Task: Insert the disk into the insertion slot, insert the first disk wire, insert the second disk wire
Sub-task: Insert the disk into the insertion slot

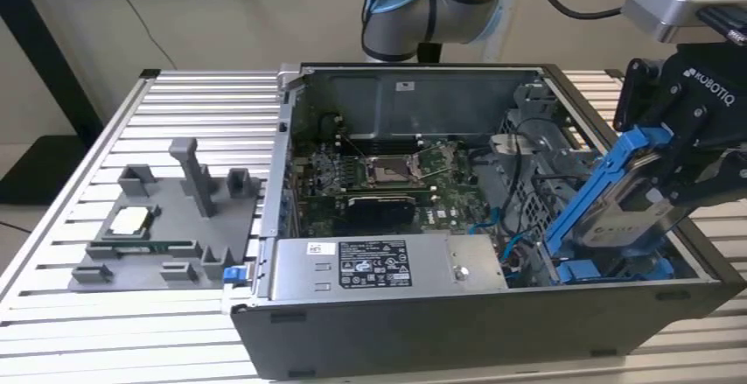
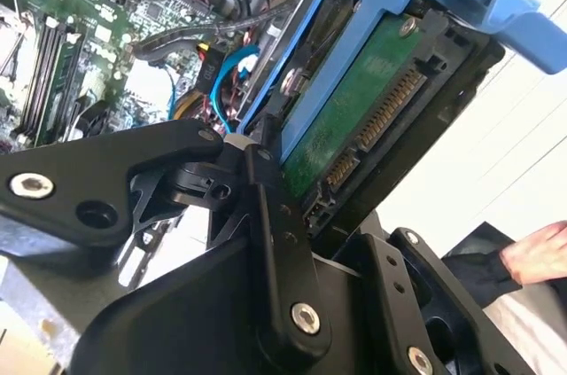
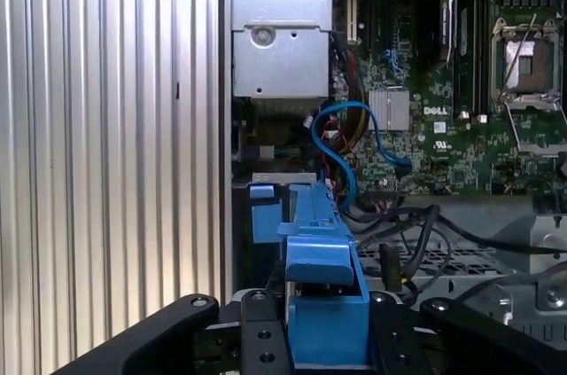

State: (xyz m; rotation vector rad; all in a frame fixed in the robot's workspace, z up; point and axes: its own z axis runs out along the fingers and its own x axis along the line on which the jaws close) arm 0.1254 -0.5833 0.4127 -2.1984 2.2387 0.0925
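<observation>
My gripper (image 1: pixel 667 183) is shut on the disk (image 1: pixel 617 218), a silver drive in a bright blue carrier. I hold it steeply tilted, with its low end down among blue plastic parts at the floor of the open computer case, on the exterior view's right. The insertion slot is the bay with these blue parts, right under the disk's low end. In the second wrist view the disk's green board and connector (image 2: pixel 354 109) face the camera between the black fingers (image 2: pixel 266 180). The blue carrier (image 3: pixel 323 304) sits between the finger pads in the first wrist view. A blue disk wire (image 3: pixel 341 153) loops loose near the cage.
The silver power supply (image 1: pixel 386 261) lies along the case's front wall, with the motherboard (image 1: pixel 386 174) behind it. A grey fixture (image 1: pixel 164 226) with small parts rests on the slatted table (image 1: pixel 70 331) at the exterior view's left. A person's hand (image 2: pixel 536 251) shows beyond the case.
</observation>
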